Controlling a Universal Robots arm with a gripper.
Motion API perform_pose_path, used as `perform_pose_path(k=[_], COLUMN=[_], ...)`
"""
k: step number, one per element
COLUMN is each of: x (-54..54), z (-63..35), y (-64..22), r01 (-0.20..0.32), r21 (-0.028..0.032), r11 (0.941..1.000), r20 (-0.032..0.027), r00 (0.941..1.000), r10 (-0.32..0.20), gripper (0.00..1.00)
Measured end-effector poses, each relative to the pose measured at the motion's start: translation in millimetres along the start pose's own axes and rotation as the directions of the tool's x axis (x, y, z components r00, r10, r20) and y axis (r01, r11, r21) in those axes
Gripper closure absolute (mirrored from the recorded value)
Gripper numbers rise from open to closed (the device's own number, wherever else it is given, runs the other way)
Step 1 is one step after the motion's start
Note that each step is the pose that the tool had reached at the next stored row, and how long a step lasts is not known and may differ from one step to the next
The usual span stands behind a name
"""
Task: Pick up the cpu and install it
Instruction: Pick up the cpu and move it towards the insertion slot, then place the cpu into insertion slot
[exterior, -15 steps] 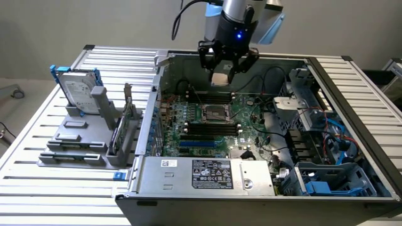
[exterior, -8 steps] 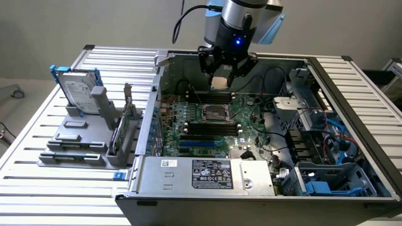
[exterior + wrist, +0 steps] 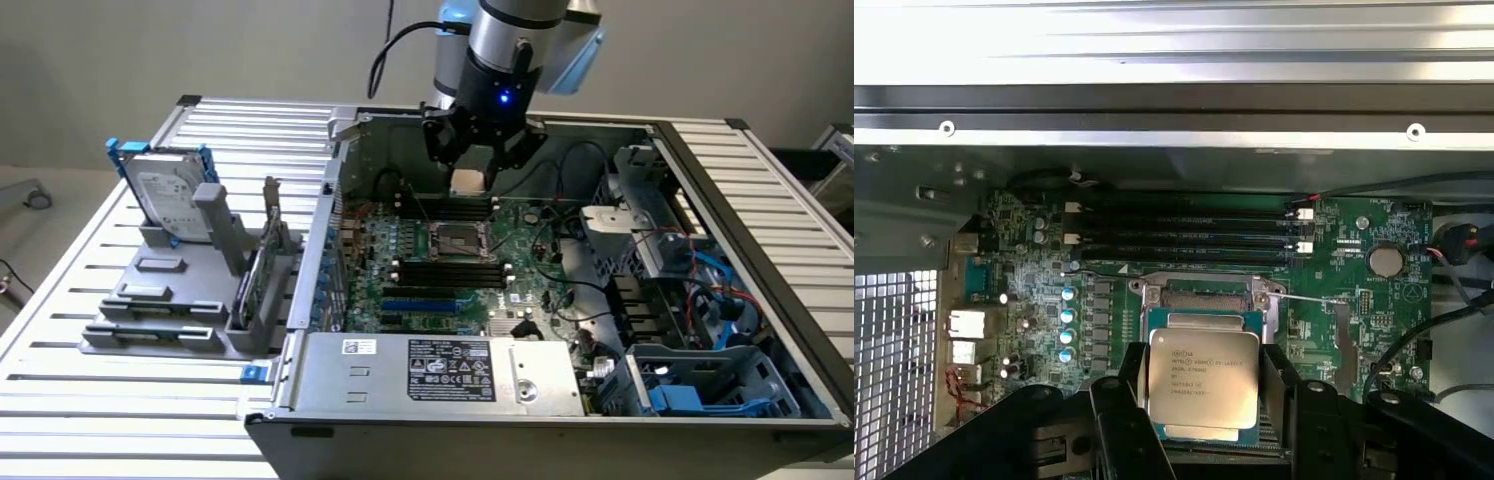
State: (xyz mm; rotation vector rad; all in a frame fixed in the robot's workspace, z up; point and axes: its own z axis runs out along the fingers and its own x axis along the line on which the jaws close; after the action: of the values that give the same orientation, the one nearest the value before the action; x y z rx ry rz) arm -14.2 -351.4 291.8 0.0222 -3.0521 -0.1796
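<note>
We see gripper (image 3: pixel 471 172) inside open case (image 3: pixel 747 330), above motherboard (image 3: pixel 534 285), jaws pinching cpu (image 3: pixel 1203 380) by two opposite edges. Cpu held clear of board, near socket (image 3: pixel 1206 296). Cpu hides part of socket; dark fingers (image 3: pixel 1122 405) cover cpu's side edges.

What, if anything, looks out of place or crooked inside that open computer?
Nothing looks damaged or spilled. The one part out of its seat is the cpu, a small silver chip clamped in the gripper above the motherboard, not in its socket. It sits square in the grip.
</note>
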Motion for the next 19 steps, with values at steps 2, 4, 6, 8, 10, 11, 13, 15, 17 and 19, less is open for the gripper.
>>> perform_pose_path(k=[2,4,6,8,10,11,13,15,17,19], x=[0.0,0.0,0.0,0.0,0.0,0.0,0.0,0.0,0.0,0.0], z=[0.1,0.1,0.1,0.1,0.1,0.1,0.1,0.1,0.1,0.1], y=[0.0,0.0,0.0,0.0,0.0,0.0,0.0,0.0,0.0,0.1], r01=[0.0,0.0,0.0,0.0,0.0,0.0,0.0,0.0,0.0,-0.006], r21=[0.0002,0.0015,0.0019,0.0022,0.0026,0.0027,0.003,0.0031,0.003,0.0026], r11=[1.0,1.0,1.0,1.0,1.0,1.0,1.0,1.0,1.0,1.0], r20=[0.0,0.0,0.0001,0.0,0.0,0.0,0.0,0.0,0.0,0.0007], r00=[1.0,1.0,1.0,1.0,1.0,1.0,1.0,1.0,1.0,1.0], r10=[0.0,0.0,0.0,0.0,0.0,0.0,0.0,0.0,0.0,0.006], gripper=[0.45,0.45,0.45,0.45,0.45,0.45,0.45,0.45,0.45,0.45])
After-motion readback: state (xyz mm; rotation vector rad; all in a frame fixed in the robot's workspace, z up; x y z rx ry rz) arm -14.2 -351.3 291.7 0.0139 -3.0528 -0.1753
